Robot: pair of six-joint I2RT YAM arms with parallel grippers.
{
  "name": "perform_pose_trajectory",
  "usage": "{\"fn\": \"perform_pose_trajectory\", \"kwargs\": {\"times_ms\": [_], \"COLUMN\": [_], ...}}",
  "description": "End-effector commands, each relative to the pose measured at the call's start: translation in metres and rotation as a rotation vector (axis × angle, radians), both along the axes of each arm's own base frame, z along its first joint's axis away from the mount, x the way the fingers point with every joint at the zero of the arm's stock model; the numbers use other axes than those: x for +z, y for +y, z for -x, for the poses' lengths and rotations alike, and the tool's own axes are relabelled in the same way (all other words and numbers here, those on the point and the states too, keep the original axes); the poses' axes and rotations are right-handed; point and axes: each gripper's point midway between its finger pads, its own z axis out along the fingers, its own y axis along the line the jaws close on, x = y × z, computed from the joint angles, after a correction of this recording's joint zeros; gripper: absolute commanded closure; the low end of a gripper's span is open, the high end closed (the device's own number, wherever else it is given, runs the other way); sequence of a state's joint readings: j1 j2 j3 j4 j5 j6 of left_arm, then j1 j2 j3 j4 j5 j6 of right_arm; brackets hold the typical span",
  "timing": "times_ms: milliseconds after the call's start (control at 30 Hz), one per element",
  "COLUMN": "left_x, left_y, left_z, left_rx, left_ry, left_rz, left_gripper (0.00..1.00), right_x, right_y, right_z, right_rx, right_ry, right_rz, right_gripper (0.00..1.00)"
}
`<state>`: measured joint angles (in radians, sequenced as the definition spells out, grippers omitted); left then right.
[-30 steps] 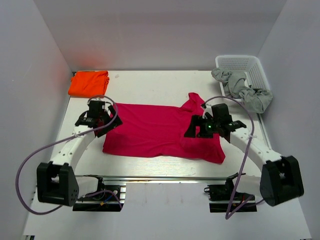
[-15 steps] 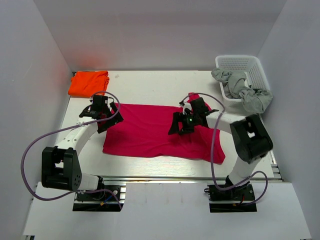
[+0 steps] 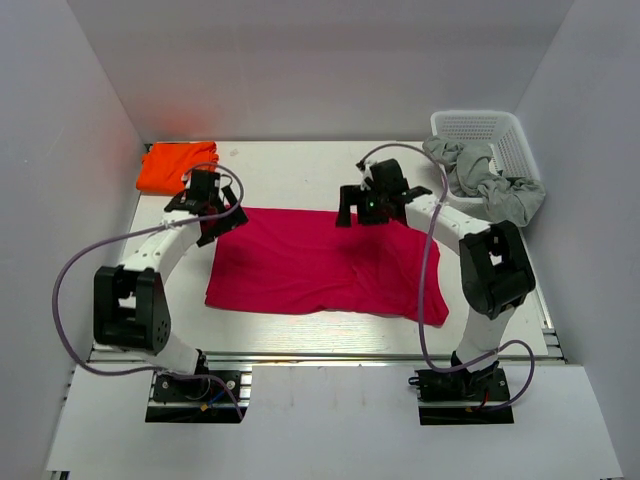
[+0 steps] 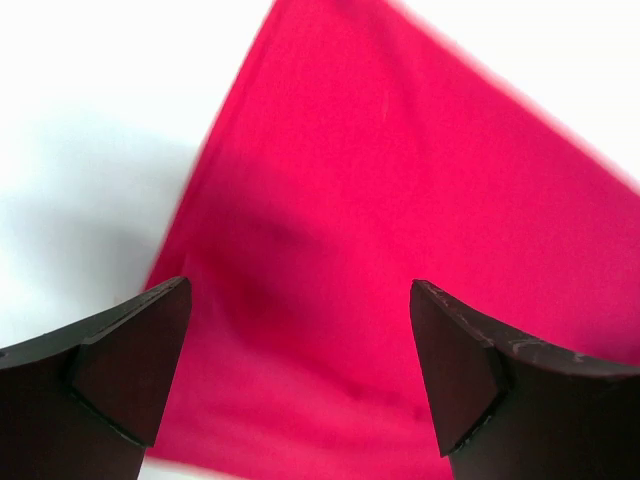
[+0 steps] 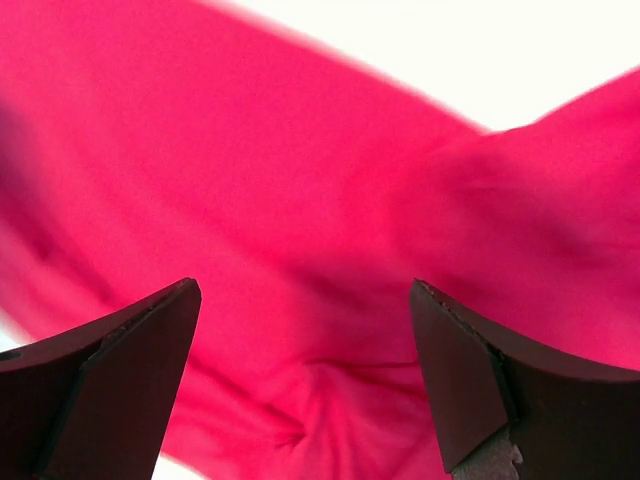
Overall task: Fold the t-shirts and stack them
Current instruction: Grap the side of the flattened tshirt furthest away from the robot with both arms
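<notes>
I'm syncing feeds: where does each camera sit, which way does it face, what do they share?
Top external: above, behind the arm bases, looking down at the white table, spread magenta-red cloth t-shirt, folded orange t-shirt; both arms show.
Left wrist: on the left arm, looking down at that shirt's corner; open left gripper shows.
Right wrist: on the right arm, over rumpled magenta cloth; open right gripper shows.
Shared: all see the magenta-red t-shirt.
</notes>
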<state>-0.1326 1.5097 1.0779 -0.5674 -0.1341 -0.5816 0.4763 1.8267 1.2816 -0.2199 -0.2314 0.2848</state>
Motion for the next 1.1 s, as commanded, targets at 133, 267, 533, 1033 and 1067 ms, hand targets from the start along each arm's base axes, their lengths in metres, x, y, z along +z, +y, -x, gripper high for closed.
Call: {"fn": "perform_pose_trajectory", "kwargs": {"times_ms": [133, 267, 533, 1033, 1067], "left_x": [0.013, 0.005, -0.036, -0.091, -0.093], "left_y": [0.036, 0.042, 0.043, 0.031, 0.029], "left_z": [-0.063, -0.096, -0.138, -0.136, -0.134], "left_rx": [0.085, 0.079, 0.034, -0.035, -0.042], "left_ry": [-0.047, -0.028, 0.042, 0.104, 0.105], "left_rz": [-0.195, -0.238, -0.269, -0.204, -0.194], "left_gripper": [0.00, 0.03, 0.17, 0.73, 0.78], "right_x": [0.023, 0.009, -0.007, -0.039, -0.043], "right_y": [-0.077, -0.087, -0.089, -0.090, -0.097], "right_z": [-0.078, -0.109, -0.159, -0.164, -0.163], "right_rx": [-0.384, -0.373, -0.336, -0.389, -0.408], "right_ry": [-0.075, -0.073, -0.109, -0.023, -0.014], "right_rz": [0.284, 0.328, 0.355, 0.313, 0.331], "right_gripper": [0.10, 0.13, 0.16, 0.49, 0.49]}}
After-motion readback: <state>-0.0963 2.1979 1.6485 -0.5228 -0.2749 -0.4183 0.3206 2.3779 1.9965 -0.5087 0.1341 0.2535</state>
